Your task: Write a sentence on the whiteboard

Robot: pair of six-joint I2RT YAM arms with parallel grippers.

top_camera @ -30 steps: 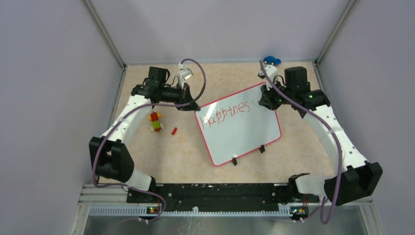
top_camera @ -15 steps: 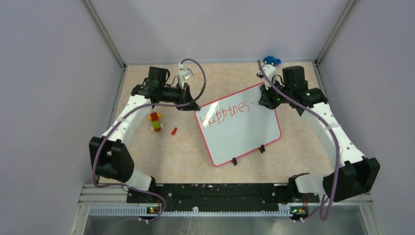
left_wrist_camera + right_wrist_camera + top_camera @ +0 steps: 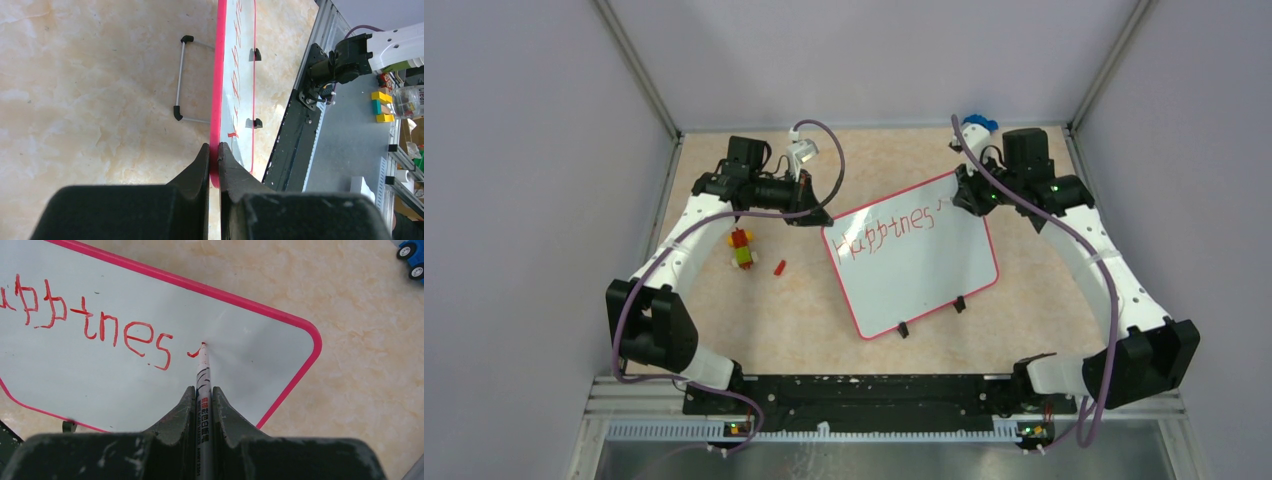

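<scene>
The whiteboard [image 3: 914, 275], white with a pink frame, lies tilted on the table. One line of red lettering [image 3: 886, 230] runs along its far edge, reading roughly "Happines" [image 3: 95, 322]. My left gripper [image 3: 822, 218] is shut on the board's pink frame [image 3: 218, 90] at the far left corner, its jaws [image 3: 213, 146] pinching the edge. My right gripper [image 3: 202, 389] is shut on a white marker [image 3: 203, 371]. The marker's red tip touches the whiteboard [image 3: 100, 375] at a short fresh stroke just after the last letter, near the far right corner [image 3: 964, 195].
A blue toy car [image 3: 977, 123] sits at the far edge, just behind the right wrist, and shows in the right wrist view [image 3: 412, 252]. A small brick figure [image 3: 742, 247] and a loose red piece [image 3: 779, 267] lie left of the board. Two black feet [image 3: 903, 329] stick out from the board's near edge.
The right gripper has shifted slightly toward the board's far edge with the marker, and a short new red stroke has appeared after the last letter. The left arm has not moved.
</scene>
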